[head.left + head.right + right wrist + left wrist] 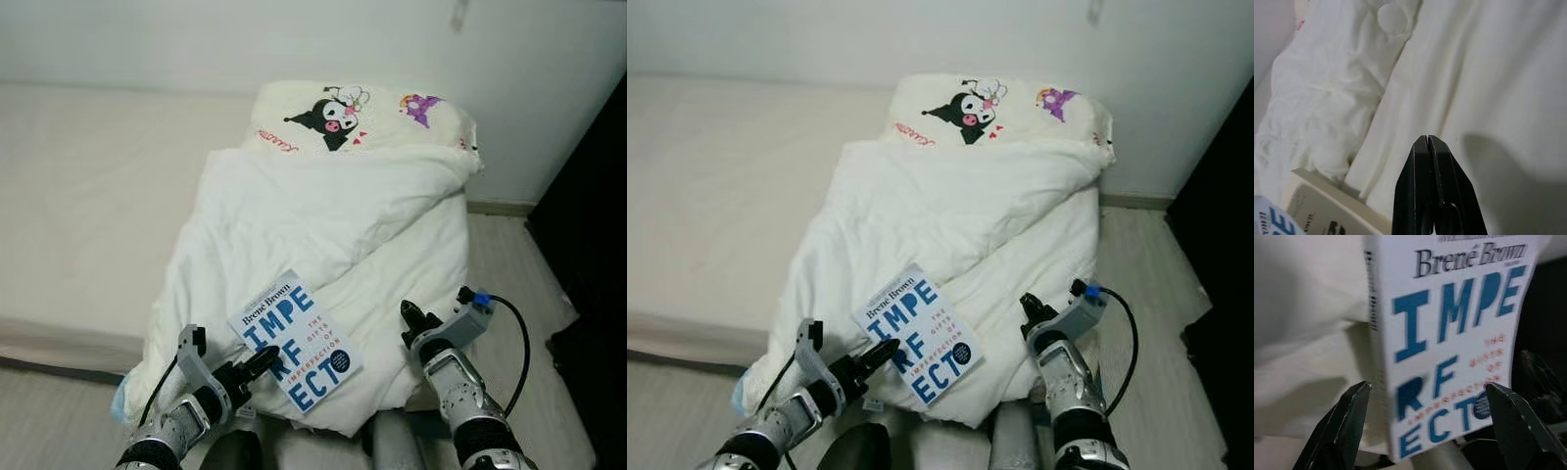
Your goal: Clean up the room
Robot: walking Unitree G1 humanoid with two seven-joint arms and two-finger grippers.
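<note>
While our left gripper (1425, 423) stands with its fingers spread wide, the book (296, 340) lies just ahead of it on the near end of the white duvet (323, 235), face up and turned at a slant, its cover printed in large blue letters. From the left wrist view the two black fingers (1344, 423) sit on either side of the book's lower part, and we cannot tell whether they touch it. Our right gripper (1429, 147) is pressed fully closed with nothing between its fingers, hovering close over the duvet to the right of the book. Beyond the duvet a pillow (362, 117) with cartoon figures rests against the wall. Beside the bedding, on the left, a bare cream mattress (88, 206) stretches along the wall. Pale wooden floor (509, 255) shows on the right.
</note>
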